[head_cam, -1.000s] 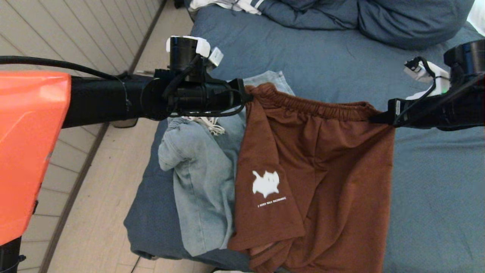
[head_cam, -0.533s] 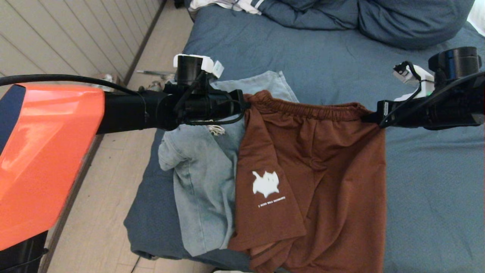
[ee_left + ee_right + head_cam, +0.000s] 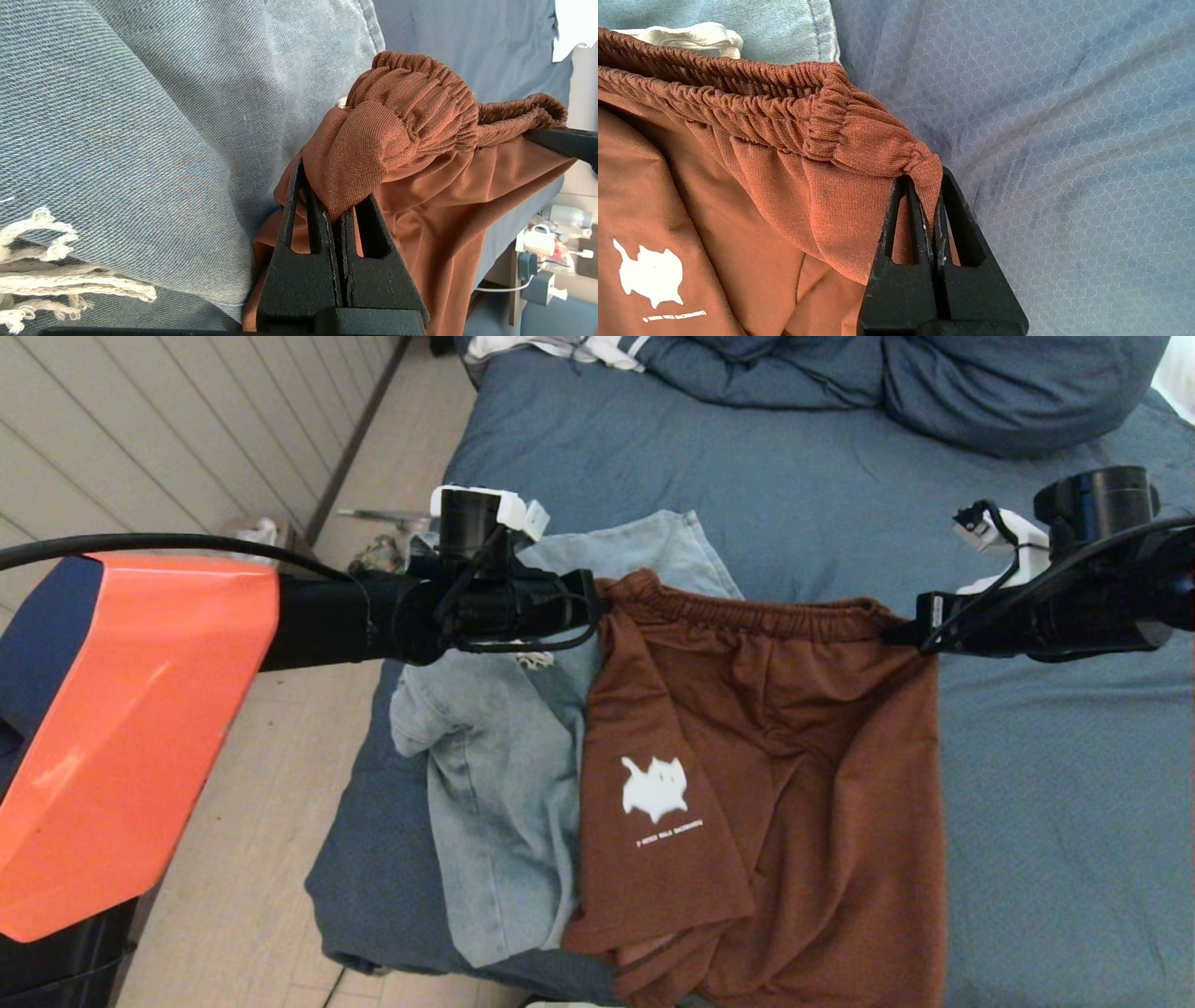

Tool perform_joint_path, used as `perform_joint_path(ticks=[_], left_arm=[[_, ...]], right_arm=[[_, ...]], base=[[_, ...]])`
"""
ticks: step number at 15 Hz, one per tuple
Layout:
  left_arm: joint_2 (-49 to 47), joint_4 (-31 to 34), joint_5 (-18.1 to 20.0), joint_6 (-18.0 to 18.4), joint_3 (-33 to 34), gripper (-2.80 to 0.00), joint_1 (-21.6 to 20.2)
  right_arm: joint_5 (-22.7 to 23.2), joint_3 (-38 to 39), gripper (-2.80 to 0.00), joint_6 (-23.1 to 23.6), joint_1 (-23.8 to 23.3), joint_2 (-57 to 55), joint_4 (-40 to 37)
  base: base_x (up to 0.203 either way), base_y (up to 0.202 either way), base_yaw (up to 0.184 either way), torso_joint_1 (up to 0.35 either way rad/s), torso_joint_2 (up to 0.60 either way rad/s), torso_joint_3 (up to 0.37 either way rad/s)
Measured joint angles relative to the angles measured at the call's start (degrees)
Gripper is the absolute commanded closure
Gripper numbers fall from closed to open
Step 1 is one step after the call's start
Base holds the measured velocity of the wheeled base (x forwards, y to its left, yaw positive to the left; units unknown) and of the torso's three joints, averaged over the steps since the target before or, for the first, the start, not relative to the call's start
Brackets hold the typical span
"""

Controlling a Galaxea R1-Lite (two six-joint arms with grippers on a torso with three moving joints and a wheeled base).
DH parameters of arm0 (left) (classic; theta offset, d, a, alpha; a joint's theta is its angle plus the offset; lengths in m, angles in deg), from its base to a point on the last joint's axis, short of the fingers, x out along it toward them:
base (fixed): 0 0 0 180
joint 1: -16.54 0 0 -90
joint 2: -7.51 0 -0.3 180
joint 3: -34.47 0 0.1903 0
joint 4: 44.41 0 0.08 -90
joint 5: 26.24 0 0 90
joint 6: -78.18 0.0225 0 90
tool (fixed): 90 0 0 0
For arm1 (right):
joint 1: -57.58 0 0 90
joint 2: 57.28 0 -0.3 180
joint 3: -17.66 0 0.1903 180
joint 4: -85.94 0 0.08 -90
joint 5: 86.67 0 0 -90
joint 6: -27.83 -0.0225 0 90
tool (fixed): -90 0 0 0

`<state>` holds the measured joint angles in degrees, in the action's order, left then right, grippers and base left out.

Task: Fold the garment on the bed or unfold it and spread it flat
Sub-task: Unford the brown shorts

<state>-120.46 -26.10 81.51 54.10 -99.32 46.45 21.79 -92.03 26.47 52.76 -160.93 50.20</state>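
Observation:
The garment is a pair of rust-brown shorts [image 3: 794,756] with an elastic waistband and a white cat print [image 3: 655,787]. It hangs by the waistband between both grippers over the slate-blue bed [image 3: 822,476], and its legs trail toward the bed's near edge. My left gripper [image 3: 602,602] is shut on the waistband's left end [image 3: 402,107], seen close in the left wrist view [image 3: 334,186]. At the right end of the waistband [image 3: 873,144] my right gripper [image 3: 892,633] is shut on the cloth [image 3: 924,175].
A light-blue denim garment [image 3: 504,775] with a frayed white fringe [image 3: 56,275] lies under the shorts' left side. A bunched blue duvet [image 3: 915,383] and a white cloth [image 3: 560,347] sit at the far end. The bed's left edge drops to the wooden floor [image 3: 280,821].
Both grippers have come down and nearer with the waistband. The right gripper has shifted left, so the waistband is held a little narrower.

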Motion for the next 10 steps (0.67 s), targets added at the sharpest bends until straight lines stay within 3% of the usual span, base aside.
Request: perform_joint_path(ticks=[1, 2, 3, 10], left_arm=[[-0.06, 0.05, 0.00, 0.00, 0.00, 0.00, 0.00], [-0.09, 0.07, -0.11, -0.02, 0.00, 0.00, -0.03], [-0.09, 0.08, -0.17, -0.05, 0.01, -2.80, -0.24], [1.04, -1.52, -0.25, -0.25, -0.04, -2.80, -0.78]], right_arm=[[0.00, 0.00, -2.80, 0.11, 0.00, -0.10, 0.00], [-0.02, 0.09, -2.80, 0.28, -0.10, -0.16, -0.08], [-0.07, 0.09, -2.80, 0.11, -0.22, -0.29, -0.09], [0.28, -0.69, -2.80, -0.01, -0.63, -0.38, -0.05]], base=[[0.000, 0.000, 0.000, 0.000, 0.00, 0.000], [0.000, 0.000, 0.000, 0.000, 0.00, 0.000], [0.000, 0.000, 0.000, 0.000, 0.00, 0.000], [0.000, 0.000, 0.000, 0.000, 0.00, 0.000]])
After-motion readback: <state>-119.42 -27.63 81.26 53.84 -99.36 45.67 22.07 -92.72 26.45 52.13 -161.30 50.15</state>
